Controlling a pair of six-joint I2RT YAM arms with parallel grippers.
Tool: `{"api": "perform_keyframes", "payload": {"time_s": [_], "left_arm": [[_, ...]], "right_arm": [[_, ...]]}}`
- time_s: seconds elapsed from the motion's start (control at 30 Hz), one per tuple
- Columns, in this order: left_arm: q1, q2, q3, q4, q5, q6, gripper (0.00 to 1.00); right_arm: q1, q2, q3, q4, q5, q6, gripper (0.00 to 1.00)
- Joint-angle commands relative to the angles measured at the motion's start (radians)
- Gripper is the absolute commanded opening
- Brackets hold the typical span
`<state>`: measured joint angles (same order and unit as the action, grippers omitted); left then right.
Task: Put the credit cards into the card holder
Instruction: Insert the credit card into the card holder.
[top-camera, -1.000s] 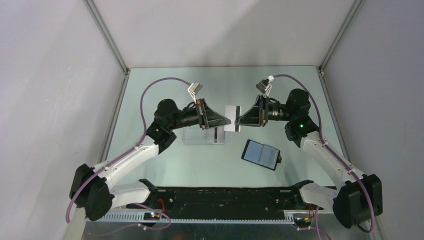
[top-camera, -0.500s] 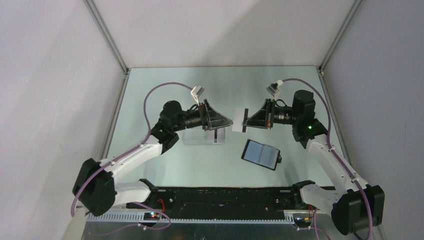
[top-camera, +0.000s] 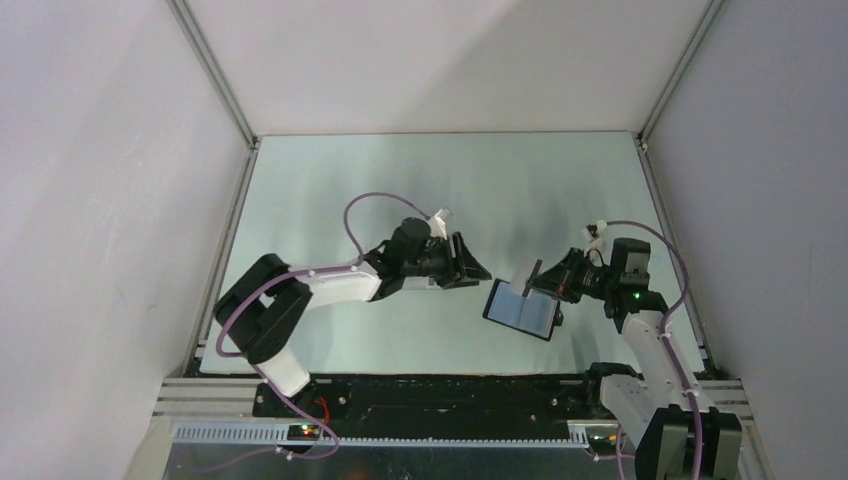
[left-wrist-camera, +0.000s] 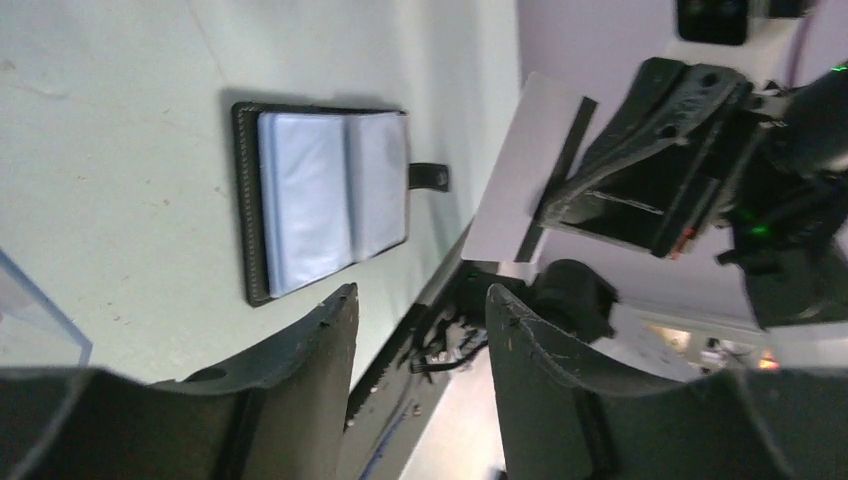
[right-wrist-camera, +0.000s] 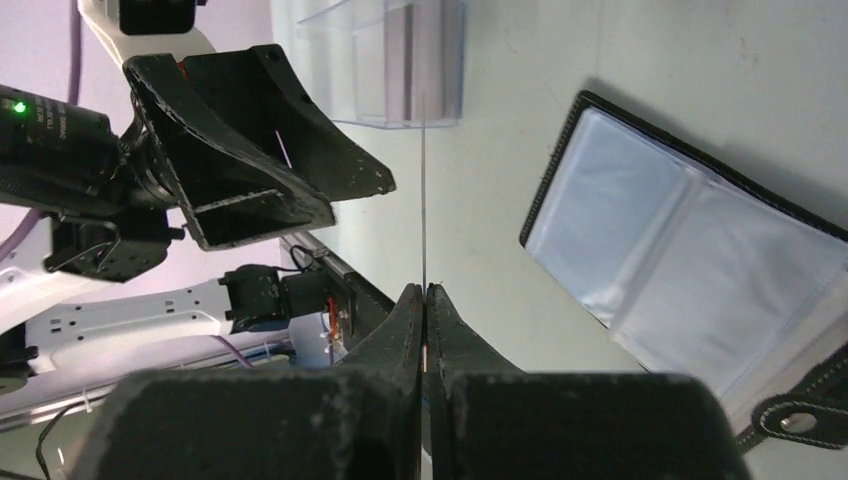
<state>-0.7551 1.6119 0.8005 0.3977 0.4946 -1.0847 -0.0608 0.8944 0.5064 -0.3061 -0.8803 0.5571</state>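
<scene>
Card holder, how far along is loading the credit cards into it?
Done: the card holder lies open, pockets apparently empty. In hand: the right pincer is shut on one credit card near it; the left pincer is open, empty. Left: slide that card in.

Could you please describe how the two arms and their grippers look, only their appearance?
The left arm and the right arm have white links and black joints. A thin purple cable loops along each. A small green light glows on the right arm. The left gripper and the right gripper have black, wedge-shaped fingers with a matte surface.
</scene>
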Motion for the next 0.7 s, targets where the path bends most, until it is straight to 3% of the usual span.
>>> {"api": "perform_keyframes", "payload": {"time_s": [0.0, 0.13, 0.27, 0.53, 0.67], "left_arm": [[-0.066, 0.057, 0.075, -0.101, -0.149, 0.142, 0.54], [-0.104, 0.095, 0.104, -0.241, -0.284, 0.237, 0.54], [-0.128, 0.109, 0.13, -0.277, -0.361, 0.277, 0.54], [-0.15, 0.207, 0.195, -0.343, -0.378, 0.318, 0.48], [-0.152, 0.259, 0.22, -0.342, -0.356, 0.311, 0.39]], "right_arm": [[-0.015, -0.05, -0.064, 0.038, 0.054, -0.024, 0.0], [-0.026, -0.079, -0.139, 0.049, 0.117, -0.026, 0.0], [-0.049, -0.063, -0.159, 0.053, 0.135, -0.047, 0.0], [-0.059, -0.005, -0.232, 0.172, 0.132, -0.023, 0.0], [-0.06, 0.023, -0.239, 0.19, 0.145, -0.026, 0.0]]}}
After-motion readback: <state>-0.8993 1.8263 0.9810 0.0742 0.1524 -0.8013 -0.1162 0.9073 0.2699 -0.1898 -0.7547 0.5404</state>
